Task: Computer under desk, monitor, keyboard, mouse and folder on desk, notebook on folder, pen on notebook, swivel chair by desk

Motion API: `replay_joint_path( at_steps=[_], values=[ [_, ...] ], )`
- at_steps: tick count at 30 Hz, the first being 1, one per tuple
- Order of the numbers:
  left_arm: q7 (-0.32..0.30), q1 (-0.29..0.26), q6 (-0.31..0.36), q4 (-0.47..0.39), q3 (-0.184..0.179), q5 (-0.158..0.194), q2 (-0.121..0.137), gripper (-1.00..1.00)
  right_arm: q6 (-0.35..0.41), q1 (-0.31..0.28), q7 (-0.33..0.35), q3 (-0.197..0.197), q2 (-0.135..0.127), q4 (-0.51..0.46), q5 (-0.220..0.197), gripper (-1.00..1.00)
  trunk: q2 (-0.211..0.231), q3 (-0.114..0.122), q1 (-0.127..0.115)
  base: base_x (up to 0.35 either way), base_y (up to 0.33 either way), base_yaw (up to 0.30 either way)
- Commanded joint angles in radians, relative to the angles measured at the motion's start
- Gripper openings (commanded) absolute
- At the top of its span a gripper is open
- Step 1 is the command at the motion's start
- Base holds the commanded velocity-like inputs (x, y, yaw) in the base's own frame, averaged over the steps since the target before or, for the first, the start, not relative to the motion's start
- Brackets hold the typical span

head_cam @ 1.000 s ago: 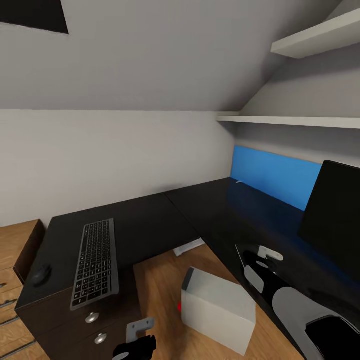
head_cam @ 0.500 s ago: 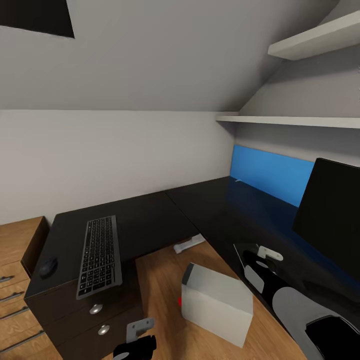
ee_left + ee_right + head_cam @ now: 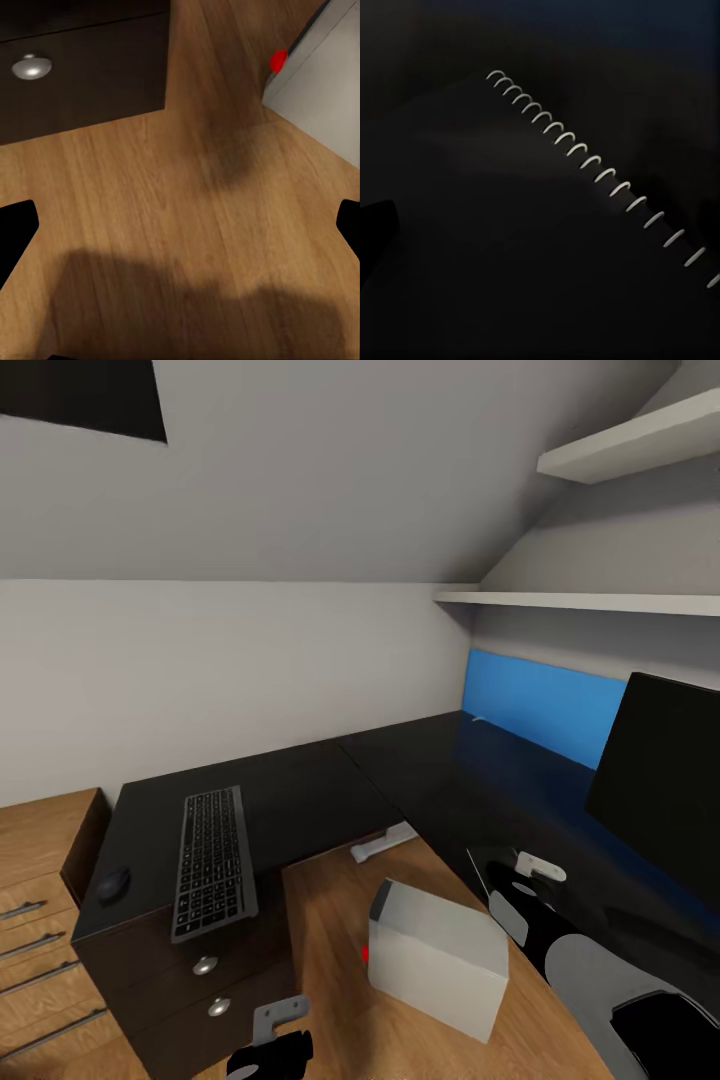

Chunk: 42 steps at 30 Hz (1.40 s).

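Note:
The black L-shaped desk [image 3: 300, 790] bears the dark keyboard [image 3: 214, 863] on its left wing, with the mouse [image 3: 113, 883] just left of it. On the right wing stands the monitor [image 3: 665, 785]. On the wooden floor inside the desk's corner sits the pale grey computer [image 3: 440, 958], its red mark also seen up close [image 3: 279, 58]. A black spiral-bound notebook [image 3: 592, 165] is held in my right gripper [image 3: 540, 225], above the desk. My left gripper [image 3: 180, 229] hangs open over the floor beside the drawers [image 3: 82, 75].
A blue panel [image 3: 545, 710] leans along the wall behind the monitor. White shelves [image 3: 600, 600] jut out above the right wing under a sloped ceiling. A light wooden cabinet [image 3: 40, 920] adjoins the desk's left end. A small white object [image 3: 380, 843] lies on the floor under the desk.
The whole view has shifted, so the camera moved: desk, keyboard and mouse now sit further right in the picture. Both arms keep their place in the view.

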Motion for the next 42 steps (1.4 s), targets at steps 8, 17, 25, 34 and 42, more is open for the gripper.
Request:
replay_joint_path(
  at_steps=[8, 17, 25, 34, 42],
  values=[
    [0.009, -0.001, 0.001, -0.001, -0.002, 0.009, 0.0, 1.0, -0.008, 0.0, -0.004, 0.0, 0.0, 0.016, -0.029, 1.0, -0.001, -0.001, 0.0, -0.008, 0.009, 0.0],
    [0.009, -0.001, 0.0, -0.001, -0.002, 0.009, 0.001, 1.0, -0.01, 0.0, -0.005, 0.0, 0.001, 0.016, -0.029, 1.0, -0.001, -0.001, 0.0, -0.073, 0.121, 0.0],
    [0.009, -0.001, 0.0, -0.001, -0.002, 0.009, 0.001, 1.0, -0.011, 0.0, -0.005, 0.0, 0.0, 0.016, -0.029, 1.0, -0.001, -0.001, 0.0, -0.024, 0.055, 0.0],
    [0.009, -0.001, 0.001, -0.001, -0.002, 0.009, 0.001, 1.0, -0.011, 0.0, -0.005, 0.0, 0.0, 0.016, -0.029, 1.0, -0.001, -0.001, 0.0, -0.026, 0.046, 0.0],
    [0.009, -0.001, 0.002, -0.001, -0.002, 0.009, 0.0, 1.0, -0.011, 0.0, -0.005, 0.0, 0.0, 0.016, -0.028, 1.0, -0.001, -0.001, 0.0, -0.001, 0.003, 0.0]
  ],
)
